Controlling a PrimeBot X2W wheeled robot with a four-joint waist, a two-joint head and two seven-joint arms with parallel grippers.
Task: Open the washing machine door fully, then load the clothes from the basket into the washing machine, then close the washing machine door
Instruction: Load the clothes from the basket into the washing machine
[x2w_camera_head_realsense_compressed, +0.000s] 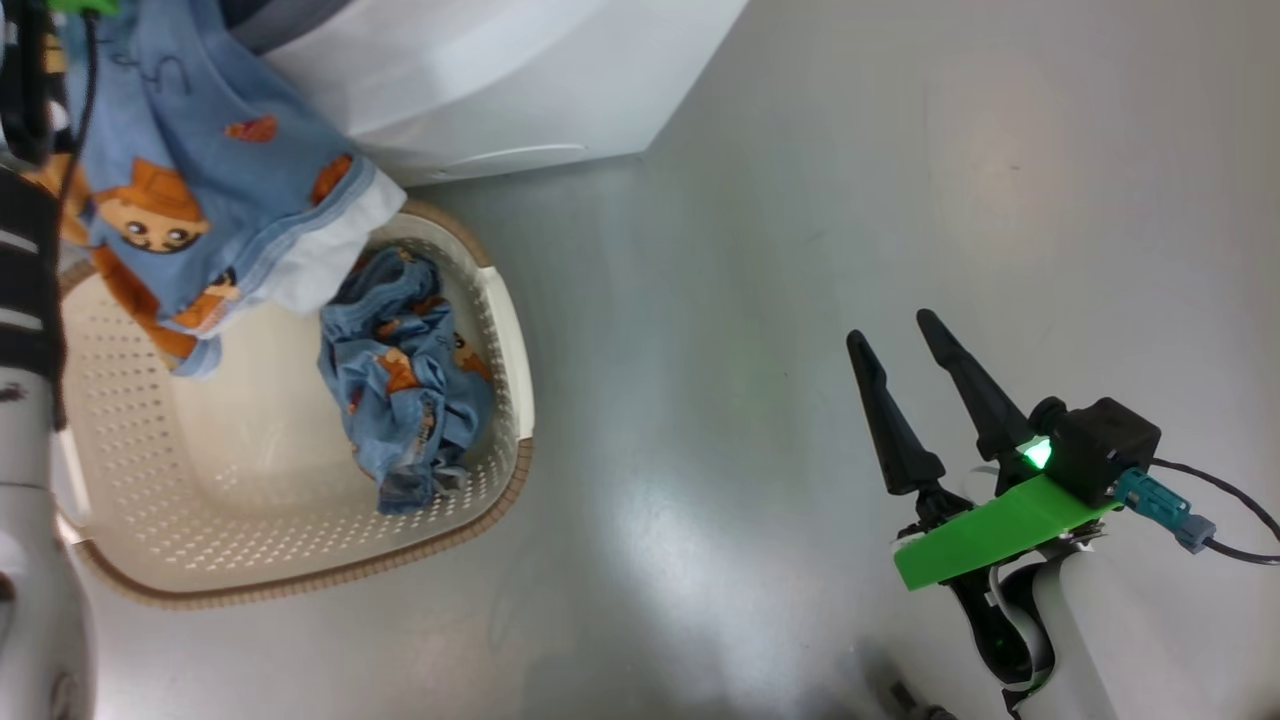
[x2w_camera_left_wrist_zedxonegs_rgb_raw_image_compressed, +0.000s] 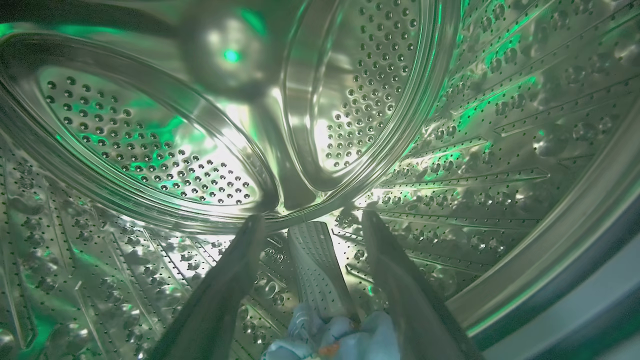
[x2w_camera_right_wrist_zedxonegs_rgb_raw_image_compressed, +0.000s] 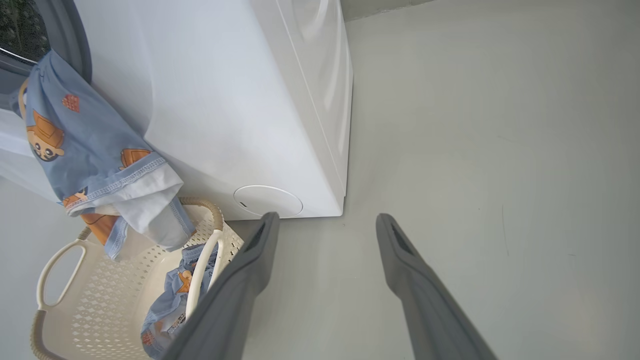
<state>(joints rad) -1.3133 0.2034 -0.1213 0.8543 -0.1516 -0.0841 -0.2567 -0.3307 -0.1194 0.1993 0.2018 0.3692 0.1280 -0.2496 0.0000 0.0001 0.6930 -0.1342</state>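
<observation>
My left gripper (x2w_camera_left_wrist_zedxonegs_rgb_raw_image_compressed: 314, 217) is inside the washing machine's perforated steel drum (x2w_camera_left_wrist_zedxonegs_rgb_raw_image_compressed: 500, 150), its fingers spread open. A bit of light-blue cloth (x2w_camera_left_wrist_zedxonegs_rgb_raw_image_compressed: 345, 340) lies low between their bases. That garment (x2w_camera_head_realsense_compressed: 180, 150) trails out of the white washing machine (x2w_camera_head_realsense_compressed: 480, 70) and hangs over the basket (x2w_camera_head_realsense_compressed: 510, 330). A second blue garment (x2w_camera_head_realsense_compressed: 410, 390) lies crumpled in the cream basket's right side. My right gripper (x2w_camera_head_realsense_compressed: 890, 330) hovers open over the floor to the basket's right. The right wrist view shows the hanging garment (x2w_camera_right_wrist_zedxonegs_rgb_raw_image_compressed: 75, 135), the basket (x2w_camera_right_wrist_zedxonegs_rgb_raw_image_compressed: 55, 260) and the machine (x2w_camera_right_wrist_zedxonegs_rgb_raw_image_compressed: 210, 100). The door is out of view.
Grey glossy floor (x2w_camera_head_realsense_compressed: 800, 200) stretches to the right of the machine and the basket. The basket stands right against the machine's lower front. My left arm (x2w_camera_head_realsense_compressed: 25, 300) runs along the left edge of the head view.
</observation>
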